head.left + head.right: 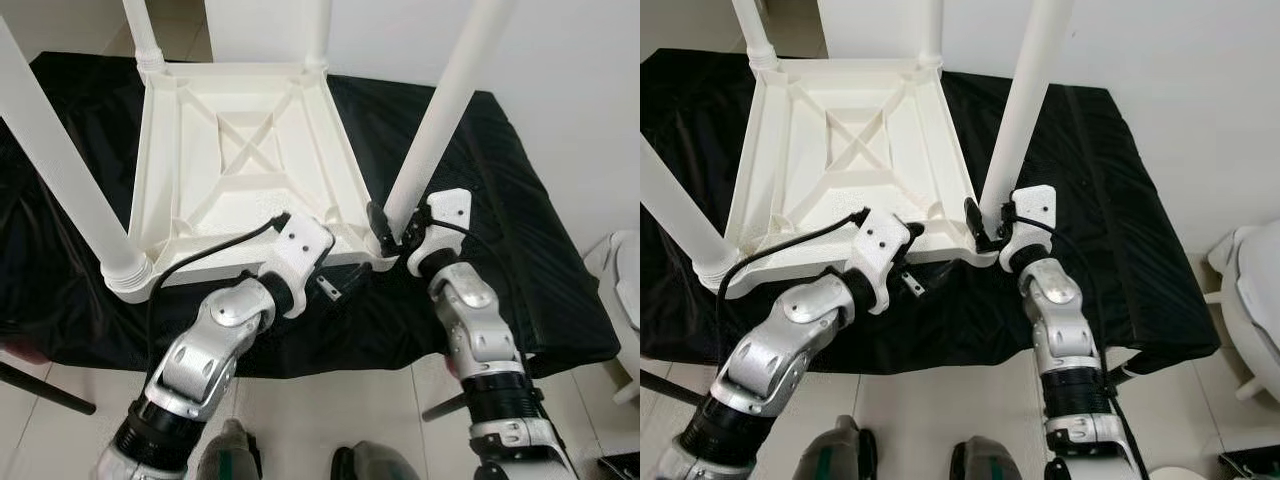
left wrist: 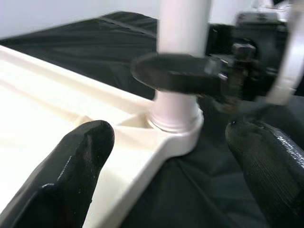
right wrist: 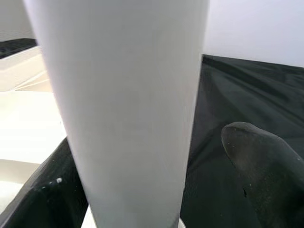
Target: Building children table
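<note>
White plastic children's table (image 1: pixel 250 160) lies upside down on a black cloth-covered surface (image 1: pixel 520 250), its round legs pointing up. The left gripper (image 2: pixel 166 156) hangs at the table's near edge, fingers spread wide around nothing. At the near right corner, the right gripper (image 1: pixel 385 228) straddles the white cylindrical leg (image 1: pixel 440 110), fingers on either side.

A black cloth (image 1: pixel 520 230) covers a low platform; a white wall (image 1: pixel 580 80) rises behind the cloth.
</note>
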You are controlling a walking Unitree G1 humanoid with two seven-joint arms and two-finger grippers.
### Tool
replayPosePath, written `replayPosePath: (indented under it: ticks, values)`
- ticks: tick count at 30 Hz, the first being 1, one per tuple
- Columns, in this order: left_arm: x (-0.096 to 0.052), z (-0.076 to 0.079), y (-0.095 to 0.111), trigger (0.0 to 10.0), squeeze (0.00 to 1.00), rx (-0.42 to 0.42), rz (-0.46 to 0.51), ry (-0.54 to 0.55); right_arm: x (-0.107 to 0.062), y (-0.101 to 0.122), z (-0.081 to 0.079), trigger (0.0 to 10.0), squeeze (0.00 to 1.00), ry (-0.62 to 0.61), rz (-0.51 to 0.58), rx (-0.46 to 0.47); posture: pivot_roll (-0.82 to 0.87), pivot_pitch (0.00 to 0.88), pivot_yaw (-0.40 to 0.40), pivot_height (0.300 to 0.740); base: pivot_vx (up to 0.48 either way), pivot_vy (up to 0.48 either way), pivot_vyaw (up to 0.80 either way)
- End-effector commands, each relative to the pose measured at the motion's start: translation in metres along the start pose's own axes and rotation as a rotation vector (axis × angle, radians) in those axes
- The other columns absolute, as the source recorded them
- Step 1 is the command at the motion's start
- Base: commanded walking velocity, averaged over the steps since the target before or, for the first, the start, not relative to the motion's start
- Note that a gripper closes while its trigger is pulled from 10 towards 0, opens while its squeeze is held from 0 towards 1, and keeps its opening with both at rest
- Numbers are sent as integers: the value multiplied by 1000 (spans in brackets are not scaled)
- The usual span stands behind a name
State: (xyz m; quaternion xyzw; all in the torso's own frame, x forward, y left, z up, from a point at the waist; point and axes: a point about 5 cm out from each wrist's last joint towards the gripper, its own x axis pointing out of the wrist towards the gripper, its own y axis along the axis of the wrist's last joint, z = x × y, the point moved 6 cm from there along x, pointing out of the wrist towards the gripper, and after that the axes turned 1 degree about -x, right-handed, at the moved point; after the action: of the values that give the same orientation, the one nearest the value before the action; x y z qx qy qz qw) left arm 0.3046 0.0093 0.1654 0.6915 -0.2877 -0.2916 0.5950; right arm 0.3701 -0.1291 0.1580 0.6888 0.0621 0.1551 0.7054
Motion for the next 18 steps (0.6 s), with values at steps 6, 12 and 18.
replayPosePath:
  ticks: [6,12,18]
  values:
    - [-7,8,-5,10000,0,28,-35,-120,-11,0,0,10000,0,63,-5,-27,-88,60,-5,740,0,0,0]
    - [-9,-1,-5,10000,0,12,-30,-68,-11,0,-16,10000,0,154,-6,-21,-69,70,-30,740,0,0,0]
    - [-5,-5,0,10000,0,-5,-3,-10,-6,-4,-22,10000,0,239,-25,-31,-58,57,-35,740,0,0,0]
